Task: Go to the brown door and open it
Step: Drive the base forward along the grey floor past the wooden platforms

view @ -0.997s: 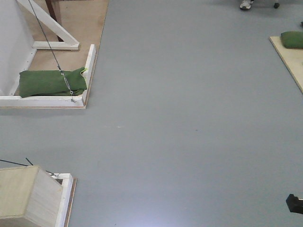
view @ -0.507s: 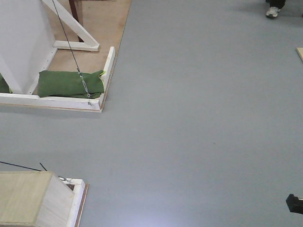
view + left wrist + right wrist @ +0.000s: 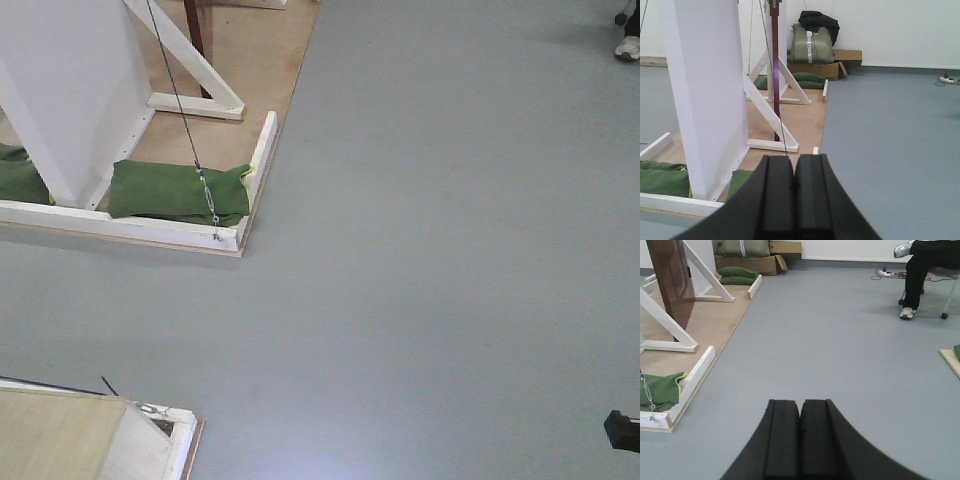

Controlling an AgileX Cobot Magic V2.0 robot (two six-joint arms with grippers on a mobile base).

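The brown door (image 3: 671,280) stands far left in the right wrist view, glossy reddish-brown, on a plywood platform (image 3: 700,320). In the left wrist view I see it edge-on as a thin dark red strip (image 3: 774,75) behind a white panel (image 3: 705,90). In the front view only its foot (image 3: 197,25) shows at the top. Its handle is in view at the top of the left wrist view. My left gripper (image 3: 793,159) is shut and empty, pointing at the platform. My right gripper (image 3: 800,403) is shut and empty over the bare grey floor.
White frame braces (image 3: 195,65) and a taut wire (image 3: 185,120) hold the door frame. Green sandbags (image 3: 180,190) lie on the platform's white border (image 3: 262,160). A pale plywood box (image 3: 60,435) is near left. A seated person (image 3: 920,270) is far right. Cardboard boxes and bags (image 3: 815,40) stand by the back wall.
The platform with its sandbags and braces has shifted right and down in the front view. The plywood box has slid lower. The tan board at the right edge has left the view.
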